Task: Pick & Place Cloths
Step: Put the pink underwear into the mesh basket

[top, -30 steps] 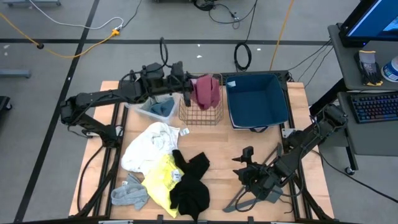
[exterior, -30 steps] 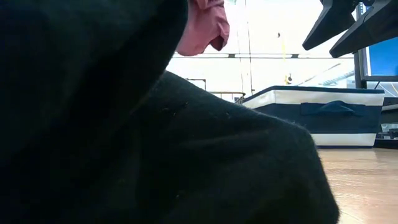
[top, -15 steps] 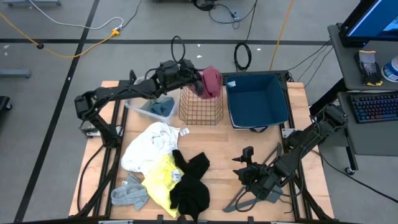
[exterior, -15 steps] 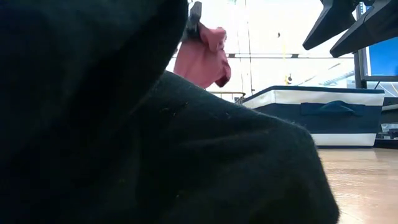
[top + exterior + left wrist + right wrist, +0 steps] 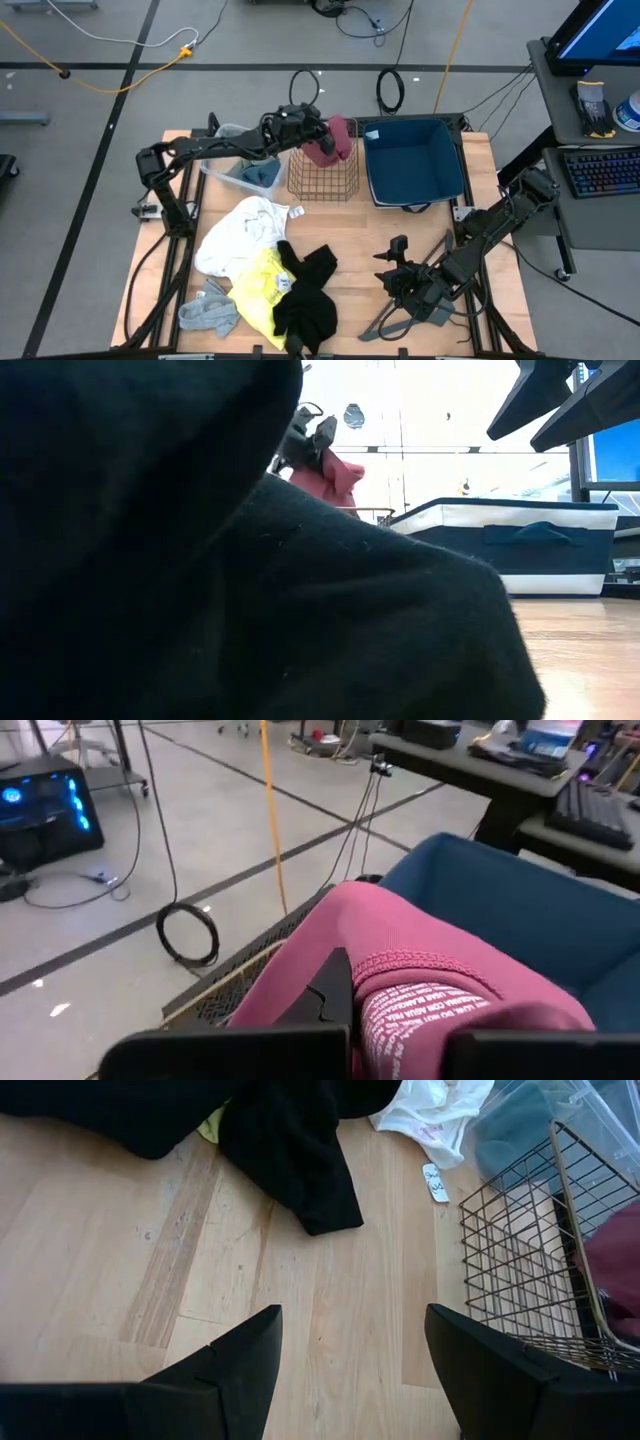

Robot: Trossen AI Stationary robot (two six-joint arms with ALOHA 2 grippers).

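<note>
- Left gripper [image 5: 318,135] pinched on soft maroon cloth [image 5: 334,140]; cloth hangs at gripper's 3 o'clock, over wire basket [image 5: 322,176] far rim, beside navy fabric bin [image 5: 413,163].
- L arm stretched low from table's 9 o'clock side.
- Right gripper [image 5: 352,1342] spread, empty, over bare wood near 5 o'clock.
- Low view mostly blocked by black cloth [image 5: 250,580].

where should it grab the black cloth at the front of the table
Probably at the upper lobe of the black cloth, coming straight down from above. It lies flat on the table, and that lobe sticks out over bare wood, clear of the yellow cloth.
</note>
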